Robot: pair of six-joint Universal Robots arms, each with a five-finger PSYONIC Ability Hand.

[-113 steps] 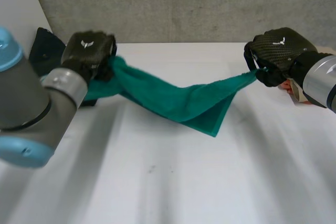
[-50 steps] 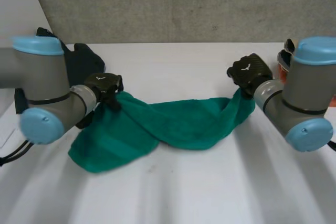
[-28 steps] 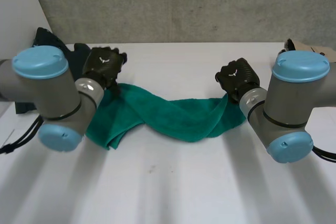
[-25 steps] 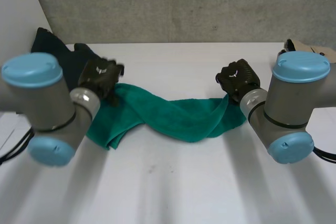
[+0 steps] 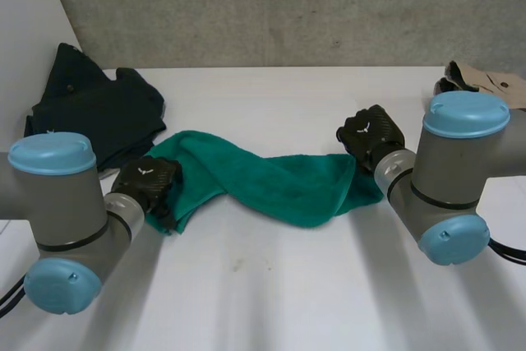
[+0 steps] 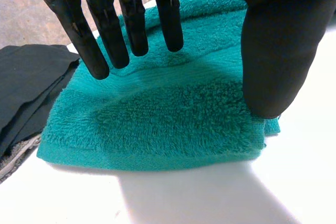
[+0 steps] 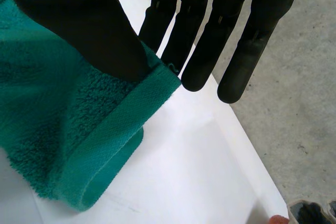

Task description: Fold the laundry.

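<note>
At thumb of right hand [image 7: 79,19], wrist view: towel [image 7: 52,124] corner; fingers [image 7: 202,40] straight.

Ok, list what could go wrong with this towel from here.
The green towel lies twisted between the hands; folding now may trap the twist. The dark garment lies beside the towel's end near the left hand; a grasp there could catch it. The right hand, thumb over a corner, may drag it.

Overhead head view and close wrist views share towel [image 5: 271,182].
</note>
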